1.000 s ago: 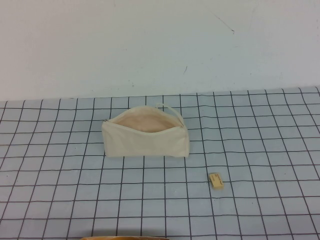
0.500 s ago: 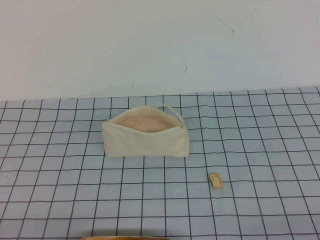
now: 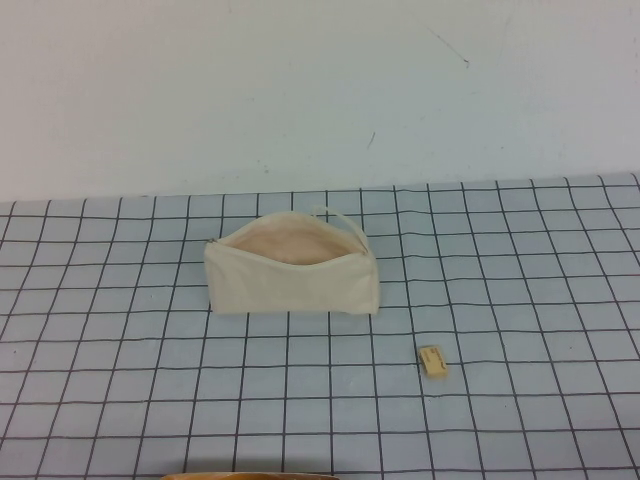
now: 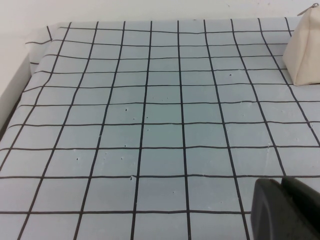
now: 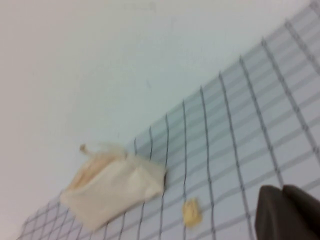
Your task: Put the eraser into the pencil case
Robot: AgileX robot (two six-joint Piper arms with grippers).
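The cream-white pencil case [image 3: 290, 272] stands on the checked cloth left of centre, its mouth open and pinkish lining showing. The small tan eraser [image 3: 432, 361] lies flat on the cloth, in front of and to the right of the case, apart from it. Neither gripper shows in the high view. My left gripper [image 4: 281, 181] is shut and empty, low over bare cloth, with a corner of the case [image 4: 305, 50] far ahead. My right gripper [image 5: 282, 189] is shut and empty, off the cloth, with the case [image 5: 112, 190] and the eraser [image 5: 191, 212] ahead of it.
A blue-grey cloth with a black grid [image 3: 120, 380] covers the table. A plain white wall [image 3: 300, 90] rises behind it. The cloth's left edge [image 4: 30, 55] meets a white border. A thin tan curved edge [image 3: 250, 476] shows at the near rim.
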